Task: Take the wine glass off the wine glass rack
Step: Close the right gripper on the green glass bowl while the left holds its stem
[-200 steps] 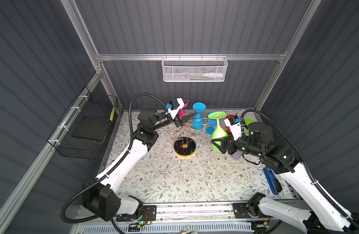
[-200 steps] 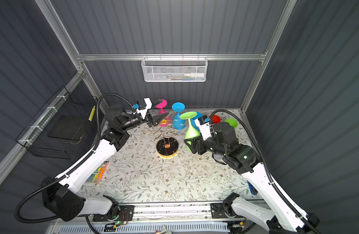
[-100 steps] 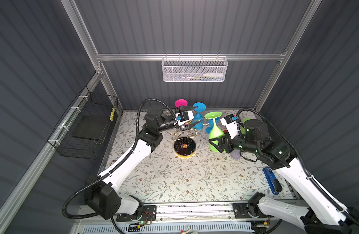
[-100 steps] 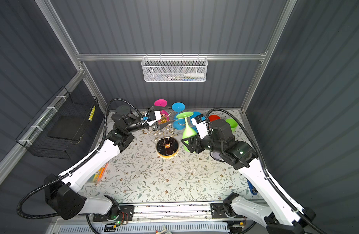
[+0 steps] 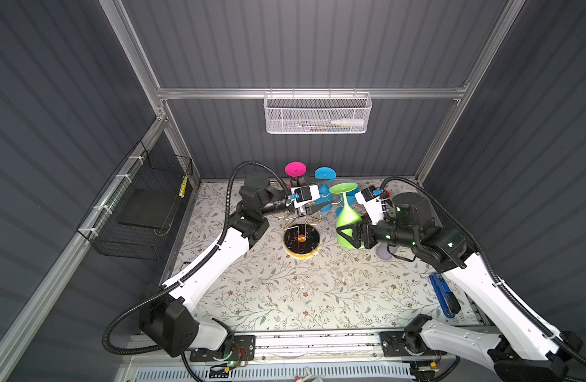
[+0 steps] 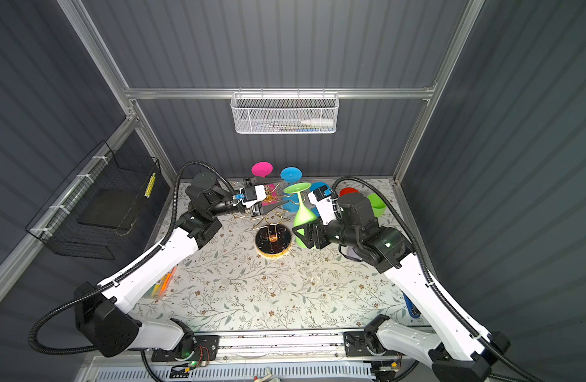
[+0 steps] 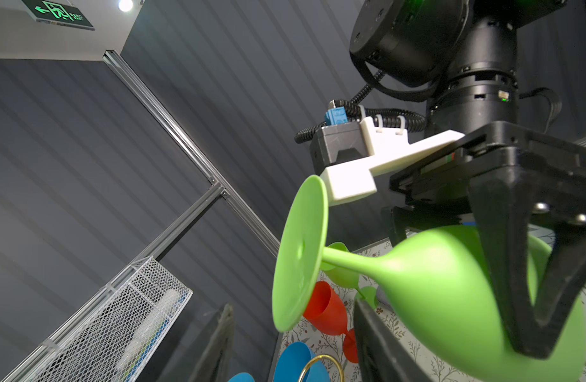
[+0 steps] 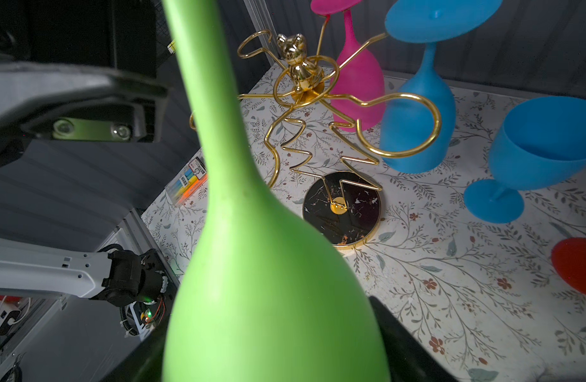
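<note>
**A:** so where's the green wine glass [image 5: 346, 215] right now?

**B:** off the wine glass rack [image 5: 301, 243]. The right end effector [image 5: 348, 236] is pinching it round the bowl, one black finger on each side. The glass is upside down, so the stem and foot stick up above the fingers.

**A:** and the rack?

**B:** it's on the floral bench [image 5: 285, 291], just past the right end effector's fingertips. It's close, but there's a gap between its base and the glass. A pink glass [image 5: 295, 168] and a blue glass [image 5: 325, 172] hang on it, on the far side from that end effector.

**A:** left arm doing anything?

**B:** the left end effector [image 6: 274, 192] is up by the rack's top with its fingers spread. In the left wrist view some of the gold wire sits between them, with nothing pinched as far as I can see.
</note>
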